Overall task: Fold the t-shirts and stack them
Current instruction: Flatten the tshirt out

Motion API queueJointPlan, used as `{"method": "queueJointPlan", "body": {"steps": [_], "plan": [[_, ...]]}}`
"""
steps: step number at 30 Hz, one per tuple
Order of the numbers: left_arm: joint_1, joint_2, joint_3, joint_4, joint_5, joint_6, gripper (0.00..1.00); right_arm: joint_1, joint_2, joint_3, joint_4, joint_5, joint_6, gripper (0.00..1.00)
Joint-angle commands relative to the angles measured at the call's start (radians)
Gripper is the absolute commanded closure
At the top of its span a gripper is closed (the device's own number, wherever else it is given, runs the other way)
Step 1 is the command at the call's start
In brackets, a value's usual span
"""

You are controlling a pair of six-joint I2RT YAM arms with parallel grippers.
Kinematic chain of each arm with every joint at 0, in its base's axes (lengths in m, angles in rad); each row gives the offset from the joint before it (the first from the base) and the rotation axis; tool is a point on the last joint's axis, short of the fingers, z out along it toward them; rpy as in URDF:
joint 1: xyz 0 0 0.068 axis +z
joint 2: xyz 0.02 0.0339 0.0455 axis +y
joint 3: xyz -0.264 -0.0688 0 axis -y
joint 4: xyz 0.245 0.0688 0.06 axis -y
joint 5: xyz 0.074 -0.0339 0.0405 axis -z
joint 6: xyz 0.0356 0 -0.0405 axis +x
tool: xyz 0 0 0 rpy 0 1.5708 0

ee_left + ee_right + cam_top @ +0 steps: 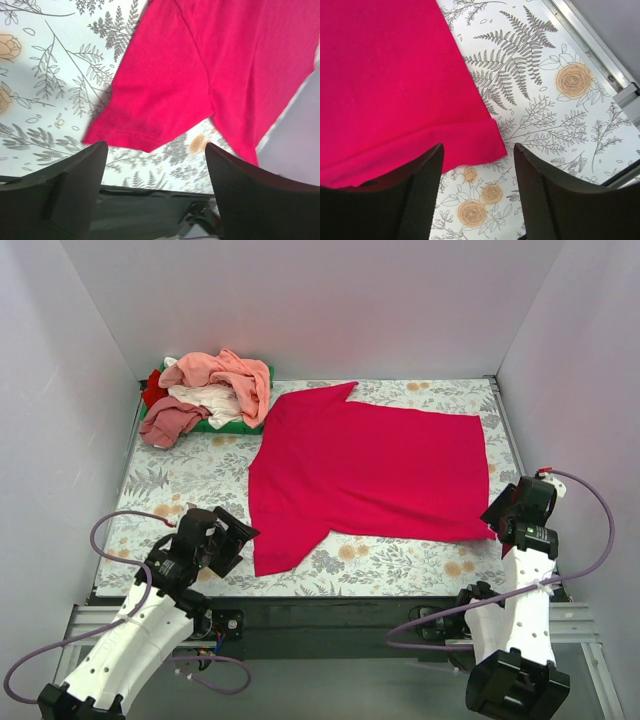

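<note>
Left gripper (218,538): fingers apart, holding nothing, angled down well above the table (180,475), beside the near sleeve (145,100) of the crimson t-shirt (370,475). The sleeve hem lies just ahead of the open jaws, not touched.

Right gripper (507,515): fingers likewise apart and empty, poised over the shirt's near right hem corner (487,142), which is slightly turned over. Its arm stands steeply upright.

The crimson t-shirt lies spread flat, collar end to the left and hem to the right.

Bare flowered tabletop runs left of the shirt and in a thin band along its near edge. Right of the hem is a narrow strip before the metal rail (590,37).

Count: one shirt spread. Beyond its far left shoulder, four lie heaped on a green tray (220,426): salmon pink (225,372), white (208,400), dusty pink (165,423), red (153,390).
</note>
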Motion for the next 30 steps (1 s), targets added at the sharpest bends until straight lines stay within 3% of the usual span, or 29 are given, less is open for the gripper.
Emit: {"method": "queueJointPlan", "body": {"steps": [1, 5, 6, 9, 11, 13, 15, 17, 21, 23, 30], "plan": [[-0.002, 0.018, 0.02, -0.021, -0.007, -0.009, 0.16, -0.006, -0.046, 0.003, -0.005, -0.003, 0.001, 0.33], [-0.004, 0.05, 0.087, 0.037, -0.098, 0.046, 0.12, -0.005, -0.083, 0.03, 0.041, -0.205, -0.096, 0.23], [-0.004, 0.087, 0.096, 0.072, -0.106, 0.054, 0.11, -0.005, -0.098, 0.035, 0.061, -0.392, -0.14, 0.22], [-0.004, 0.2, 0.102, 0.187, -0.087, 0.115, 0.1, 0.025, -0.115, 0.024, 0.16, -0.754, -0.168, 0.16], [-0.004, 0.281, 0.111, 0.236, -0.035, 0.143, 0.09, 0.093, -0.122, 0.009, 0.227, -0.79, -0.148, 0.11], [-0.004, 0.384, 0.11, 0.299, 0.061, 0.175, 0.08, 0.271, -0.123, 0.004, 0.237, -0.66, -0.129, 0.09], [-0.004, 0.436, 0.088, 0.353, 0.084, 0.186, 0.08, 0.488, -0.09, -0.008, 0.271, -0.528, -0.112, 0.09], [-0.004, 0.487, 0.077, 0.379, 0.075, 0.187, 0.07, 0.619, -0.041, -0.029, 0.346, -0.462, -0.072, 0.08], [-0.004, 0.501, 0.077, 0.395, 0.031, 0.189, 0.07, 1.049, 0.2, 0.009, 0.429, -0.214, -0.061, 0.08], [-0.005, 0.486, 0.068, 0.392, -0.006, 0.193, 0.06, 1.197, 0.332, 0.058, 0.46, -0.123, -0.053, 0.12], [-0.004, 0.434, 0.036, 0.336, -0.032, 0.155, 0.05, 1.42, 0.653, 0.211, 0.5, 0.006, 0.0, 0.26]]}}
